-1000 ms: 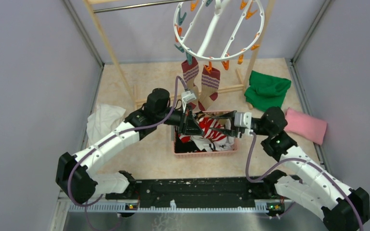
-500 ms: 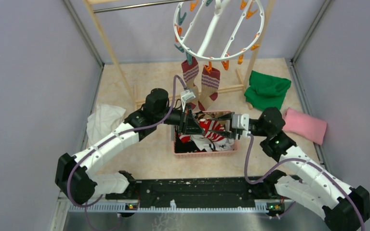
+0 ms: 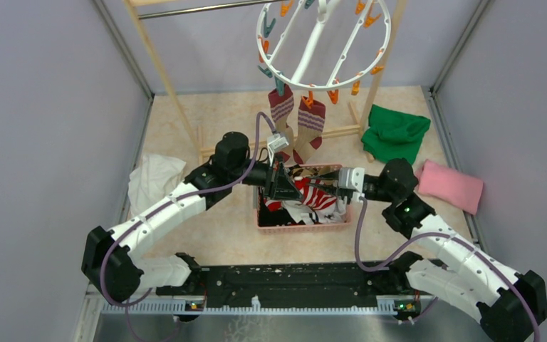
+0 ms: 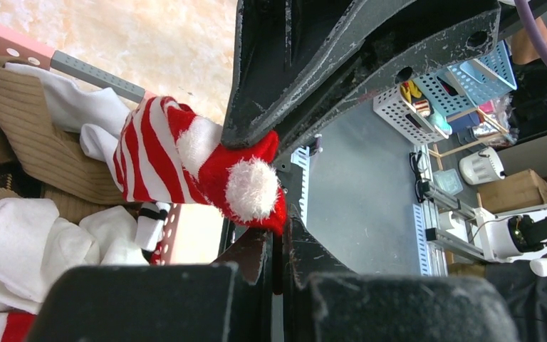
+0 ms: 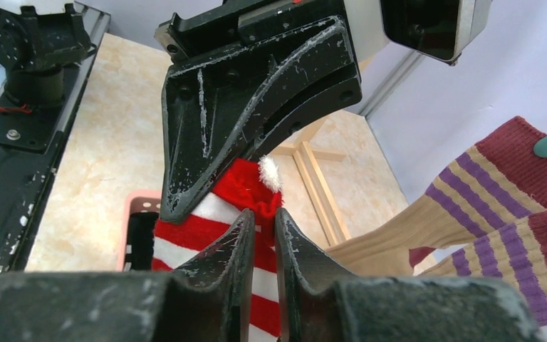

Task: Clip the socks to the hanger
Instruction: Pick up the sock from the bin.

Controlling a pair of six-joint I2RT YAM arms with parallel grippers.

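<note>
The left gripper (image 4: 278,241), fingers pressed together, and the right gripper (image 5: 264,217), fingers nearly together, both pinch the cuff of the red-and-white striped sock (image 5: 203,239), tip to tip, its length trailing below them, the hanger (image 3: 313,84) above and beyond both.
</note>
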